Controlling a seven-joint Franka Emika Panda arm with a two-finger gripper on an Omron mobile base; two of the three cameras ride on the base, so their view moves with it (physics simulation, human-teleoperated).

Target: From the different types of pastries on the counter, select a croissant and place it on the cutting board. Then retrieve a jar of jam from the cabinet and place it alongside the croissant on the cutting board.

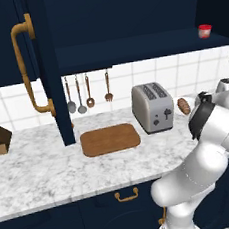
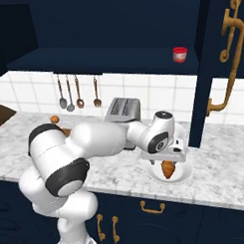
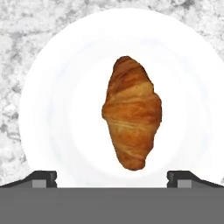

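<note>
Jaws spread wide, hovering right over the croissant (image 3: 132, 113) on its white plate (image 3: 52, 109) (board (image 1: 110, 139) sits empty past the toaster (image 1: 152, 107)). I'd say drop straight down, straddle its middle across the narrow width, and close gently so it doesn't crush.

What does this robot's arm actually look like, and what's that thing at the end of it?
The arm is made of glossy white, rounded segments joined by dark grey-black rings at the joints; no loose cables show. It ends in a round white wrist with a dark cap and a flat, pale grey end effector. Its two small dark fingertips are blocky and squared.
</note>
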